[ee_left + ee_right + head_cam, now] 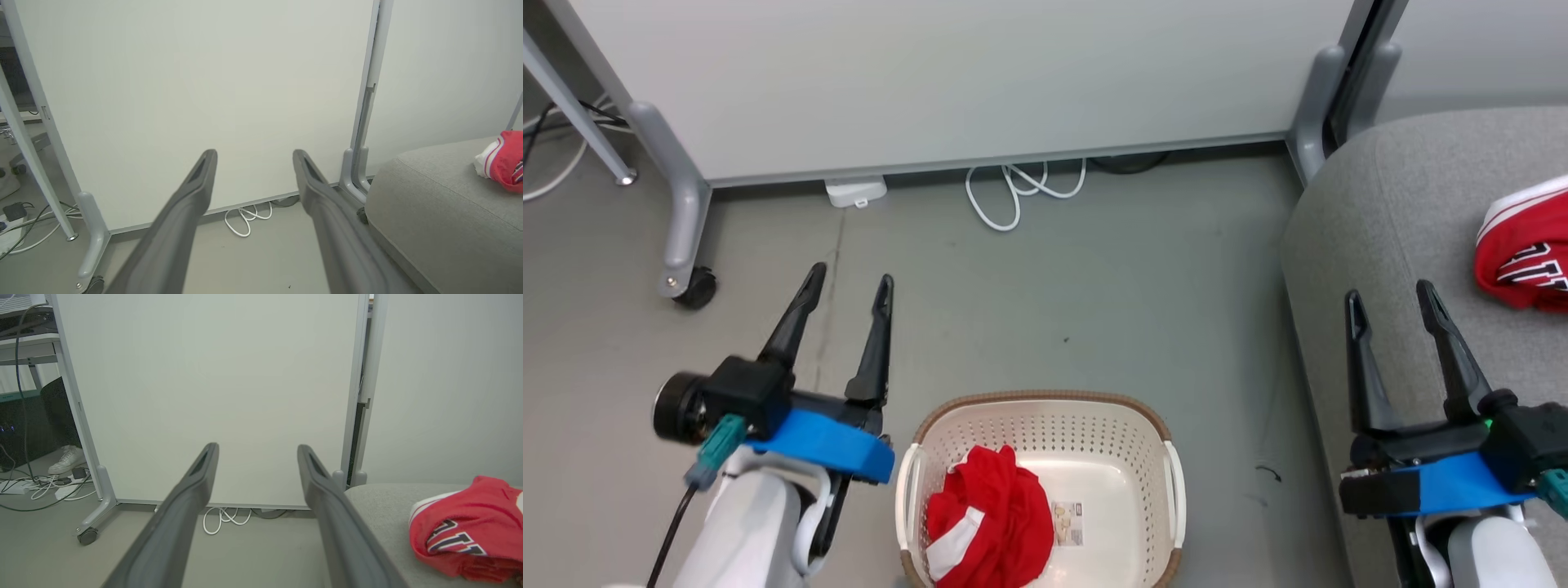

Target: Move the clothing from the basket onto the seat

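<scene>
Basket (pixel 1045 398) is sitting on the floor (pixel 1094 286) nearest the robot, holding crumpled red shorts (pixel 992 523) against its left wall, so one garment is waiting to be lifted out. Left jaws are hovering just left of the basket, spread wide and holding nothing, seemingly readying for a reach down into it. Right jaws are hanging by the near edge of the seat (pixel 1380 212), likewise spread and empty. Farther right, the jersey (pixel 1523 253) is lying bunched on the seat, letters showing, its move apparently done. Beyond, a white cable (pixel 1013 192) is lying coiled at the foot of a pale partition (pixel 980 73).
</scene>
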You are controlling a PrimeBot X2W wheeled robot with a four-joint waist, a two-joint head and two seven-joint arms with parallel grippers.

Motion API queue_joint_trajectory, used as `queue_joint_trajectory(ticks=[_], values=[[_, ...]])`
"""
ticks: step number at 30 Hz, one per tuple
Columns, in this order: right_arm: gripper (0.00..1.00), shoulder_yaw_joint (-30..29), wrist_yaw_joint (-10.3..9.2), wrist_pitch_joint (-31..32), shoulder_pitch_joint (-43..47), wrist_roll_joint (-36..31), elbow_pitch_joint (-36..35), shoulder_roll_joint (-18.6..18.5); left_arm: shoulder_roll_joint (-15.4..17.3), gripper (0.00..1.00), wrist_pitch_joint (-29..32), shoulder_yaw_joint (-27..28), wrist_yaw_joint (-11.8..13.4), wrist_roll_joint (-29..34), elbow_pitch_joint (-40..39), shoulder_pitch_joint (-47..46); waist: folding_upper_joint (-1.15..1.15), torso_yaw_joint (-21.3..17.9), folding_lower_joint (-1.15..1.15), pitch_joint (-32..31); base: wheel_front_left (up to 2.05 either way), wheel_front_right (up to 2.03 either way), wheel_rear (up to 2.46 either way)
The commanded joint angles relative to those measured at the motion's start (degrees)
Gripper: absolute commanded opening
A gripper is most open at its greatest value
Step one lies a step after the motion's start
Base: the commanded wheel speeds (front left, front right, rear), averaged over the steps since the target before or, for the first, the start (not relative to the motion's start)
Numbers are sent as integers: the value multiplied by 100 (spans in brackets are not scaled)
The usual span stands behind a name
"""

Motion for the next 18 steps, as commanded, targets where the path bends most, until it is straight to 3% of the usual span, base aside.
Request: queue_joint_trajectory(ticks=[1, 8, 18], values=[[100, 44, 3, -4, -149, -59, -48, 5, 148, 100, -16, -256, -10, -69, 179, -316, 0, -51, 0, 168, 0, 0, 0], [100, 124, 3, -4, -506, -172, -140, 3, 591, 100, -15, -1536, -9, -346, 1081, -1195, 0, -174, 0, 767, 0, 0, 0], [100, 263, 3, -4, -996, -417, -242, 4, 733, 100, -15, -3703, -8, -733, 2484, -2256, 0, -292, 0, 1607, 0, 0, 0]])
